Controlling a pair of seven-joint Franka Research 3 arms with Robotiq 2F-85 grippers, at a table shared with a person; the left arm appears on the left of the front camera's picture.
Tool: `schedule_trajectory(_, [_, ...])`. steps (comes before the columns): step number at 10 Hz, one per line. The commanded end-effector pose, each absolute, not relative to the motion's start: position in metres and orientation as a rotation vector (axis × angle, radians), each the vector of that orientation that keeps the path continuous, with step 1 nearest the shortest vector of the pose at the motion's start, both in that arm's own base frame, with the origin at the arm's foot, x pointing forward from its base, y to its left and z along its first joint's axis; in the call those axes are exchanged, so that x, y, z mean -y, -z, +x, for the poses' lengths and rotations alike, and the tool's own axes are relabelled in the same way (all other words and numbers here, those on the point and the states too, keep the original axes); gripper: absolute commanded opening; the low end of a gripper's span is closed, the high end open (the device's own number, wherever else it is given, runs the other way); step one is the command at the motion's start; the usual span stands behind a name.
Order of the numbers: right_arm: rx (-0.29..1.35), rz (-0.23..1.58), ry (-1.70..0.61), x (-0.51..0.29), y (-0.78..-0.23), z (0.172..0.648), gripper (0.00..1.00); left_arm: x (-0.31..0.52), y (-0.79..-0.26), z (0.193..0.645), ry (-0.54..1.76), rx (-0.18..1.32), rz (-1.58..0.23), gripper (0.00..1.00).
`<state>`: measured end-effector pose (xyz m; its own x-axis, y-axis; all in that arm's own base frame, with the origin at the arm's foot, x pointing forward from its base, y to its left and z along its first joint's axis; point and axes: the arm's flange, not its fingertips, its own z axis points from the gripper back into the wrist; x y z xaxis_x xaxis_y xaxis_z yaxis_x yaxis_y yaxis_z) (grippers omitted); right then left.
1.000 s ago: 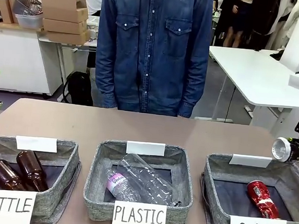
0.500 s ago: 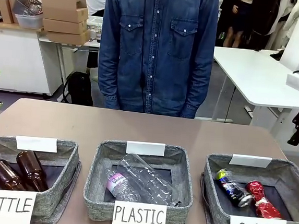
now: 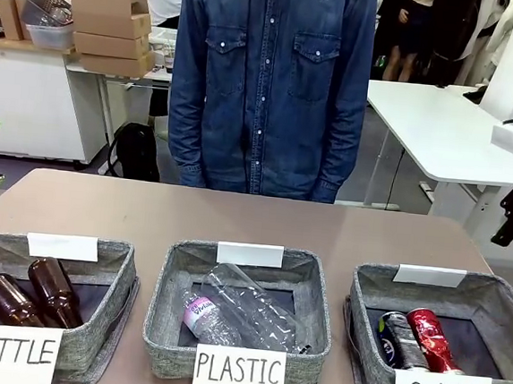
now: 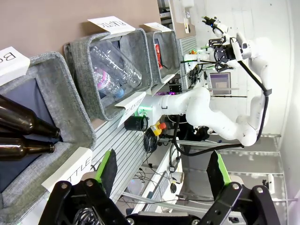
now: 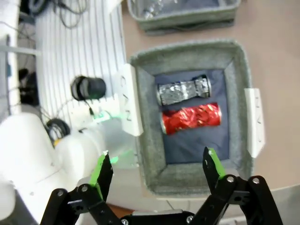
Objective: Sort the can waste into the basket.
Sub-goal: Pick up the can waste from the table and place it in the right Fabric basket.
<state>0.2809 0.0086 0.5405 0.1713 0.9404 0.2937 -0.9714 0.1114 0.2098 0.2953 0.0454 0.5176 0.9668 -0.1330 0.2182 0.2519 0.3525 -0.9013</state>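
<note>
Three grey felt rectangular baskets (image 3: 239, 312) stand in a row. Two small metal drink cans, one shiny red (image 3: 432, 339) and one dark blue-black (image 3: 400, 340). Two brown glass bottles (image 3: 54, 291). Clear plastic bottles (image 3: 244, 310), seemingly two, overlapping.

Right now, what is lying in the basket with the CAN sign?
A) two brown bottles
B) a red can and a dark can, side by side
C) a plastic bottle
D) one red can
B: the red can and the dark can lie side by side in the CAN basket.

Open left hand (image 4: 161, 171) off to the side of the brown bottles (image 4: 23, 133) in the nearest basket (image 4: 70, 117).
</note>
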Motion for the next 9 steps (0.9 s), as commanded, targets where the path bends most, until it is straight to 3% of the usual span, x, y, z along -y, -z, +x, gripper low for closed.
schedule_trajectory(1, [0.14, 0.755, -0.987, -0.019, -0.554, 0.29, 1.0, -0.049, -0.518, 0.293, 0.272, 0.112, -1.182, 1.0])
schedule_trajectory(2, [0.171, 1.18, -0.535, -0.033, -0.57, 0.292, 1.0, -0.049, -0.518, 0.293, 0.272, 0.112, -1.182, 1.0])
schedule_trajectory(3, [0.156, 1.414, -0.248, -0.036, -0.58, 0.299, 1.0, -0.049, -0.518, 0.293, 0.272, 0.112, -1.182, 1.0])
schedule_trajectory(5, [0.091, 1.556, 0.092, -0.036, -0.587, 0.313, 1.0, -0.049, -0.518, 0.293, 0.272, 0.112, -1.182, 1.0])
schedule_trajectory(7, [0.18, 1.577, 0.578, -0.034, -0.582, 0.329, 1.0, -0.049, -0.518, 0.293, 0.272, 0.112, -1.182, 1.0])
schedule_trajectory(8, [0.206, 1.568, 0.598, -0.033, -0.579, 0.33, 1.0, -0.049, -0.518, 0.293, 0.272, 0.112, -1.182, 1.0])
schedule_trajectory(9, [-0.089, 1.131, -0.479, -0.022, -0.581, 0.329, 1.0, -0.049, -0.518, 0.293, 0.272, 0.112, -1.182, 1.0])
